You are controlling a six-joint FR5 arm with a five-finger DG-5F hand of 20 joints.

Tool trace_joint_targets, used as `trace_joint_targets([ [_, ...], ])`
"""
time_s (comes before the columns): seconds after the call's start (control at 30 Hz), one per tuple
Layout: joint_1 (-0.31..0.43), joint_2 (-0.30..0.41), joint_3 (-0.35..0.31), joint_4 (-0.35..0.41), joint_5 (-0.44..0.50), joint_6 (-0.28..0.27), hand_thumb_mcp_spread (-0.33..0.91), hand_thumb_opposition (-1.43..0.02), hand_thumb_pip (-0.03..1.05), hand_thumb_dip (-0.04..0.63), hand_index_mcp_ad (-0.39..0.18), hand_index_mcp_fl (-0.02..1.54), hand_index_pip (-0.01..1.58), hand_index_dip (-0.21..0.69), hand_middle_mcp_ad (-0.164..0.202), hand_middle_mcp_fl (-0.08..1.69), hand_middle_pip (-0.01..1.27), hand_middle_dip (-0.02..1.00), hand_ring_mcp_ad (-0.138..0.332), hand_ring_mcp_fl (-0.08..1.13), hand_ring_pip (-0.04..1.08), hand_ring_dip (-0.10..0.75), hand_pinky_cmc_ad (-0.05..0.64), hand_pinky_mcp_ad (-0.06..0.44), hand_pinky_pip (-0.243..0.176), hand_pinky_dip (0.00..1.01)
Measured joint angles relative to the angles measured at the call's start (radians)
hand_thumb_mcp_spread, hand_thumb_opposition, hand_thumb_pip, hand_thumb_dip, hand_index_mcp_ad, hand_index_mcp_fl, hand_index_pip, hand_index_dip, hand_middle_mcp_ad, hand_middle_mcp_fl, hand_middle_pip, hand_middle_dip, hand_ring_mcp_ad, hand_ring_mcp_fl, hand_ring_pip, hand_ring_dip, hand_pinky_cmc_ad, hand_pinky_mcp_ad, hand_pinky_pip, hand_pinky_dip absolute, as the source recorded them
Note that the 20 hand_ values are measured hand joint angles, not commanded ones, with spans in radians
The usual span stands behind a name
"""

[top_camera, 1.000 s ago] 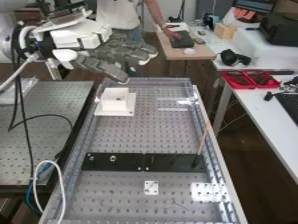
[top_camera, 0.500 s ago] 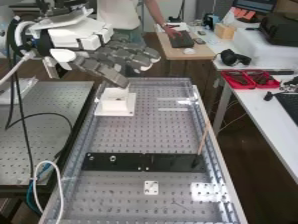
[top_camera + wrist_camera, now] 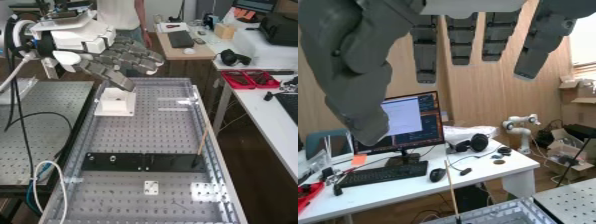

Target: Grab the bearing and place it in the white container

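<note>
Fingers [image 3: 133, 61] open and straight near the white container [image 3: 116, 103], we would do best to lift well clear before swinging away, lest the low thumb [image 3: 111, 75] knock it.

White arm [image 3: 8, 38] at the high view's left — dark fingers [image 3: 134, 59] extended, slightly spread

White container [image 3: 115, 106] in upper left of frame, left of centre: plain matte white, box-like body rising from wider, flat, four-cornered base. Stands upright, base flat on perforated bench top [image 3: 126, 135], near its far left corner. Inside too small to tell.
</note>
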Motion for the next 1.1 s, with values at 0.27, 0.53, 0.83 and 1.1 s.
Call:
trace_joint_targets([
  [0.27,-0.024,-0.003,0.015,-0.004,-0.056,0.006,0.27,-0.79,0.59,0.232,-0.073,0.02,0.2,0.009,0.084,-0.01,0.13,0.17,0.133,0.0,0.08,0.091,0.342,0.265,-0.103,0.5],
  [0.53,-0.037,-0.008,0.033,-0.021,-0.094,-0.005,0.25,-0.76,0.58,0.204,-0.073,0.02,0.13,0.009,0.084,-0.01,0.13,0.17,0.133,0.0,0.08,0.091,0.349,0.279,-0.101,0.49],
  [0.83,-0.044,-0.014,0.048,-0.053,-0.117,-0.018,0.25,-0.75,0.57,0.173,-0.073,0.02,0.1,0.009,0.084,-0.01,0.13,0.17,0.134,0.0,0.08,0.091,0.361,0.281,-0.105,0.47],
  [1.1,-0.05,-0.013,0.047,-0.058,-0.128,-0.019,0.25,-0.75,0.53,0.175,-0.073,0.04,0.1,0.009,0.084,-0.01,0.13,0.17,0.134,0.0,0.08,0.091,0.379,0.281,-0.105,0.47],
])
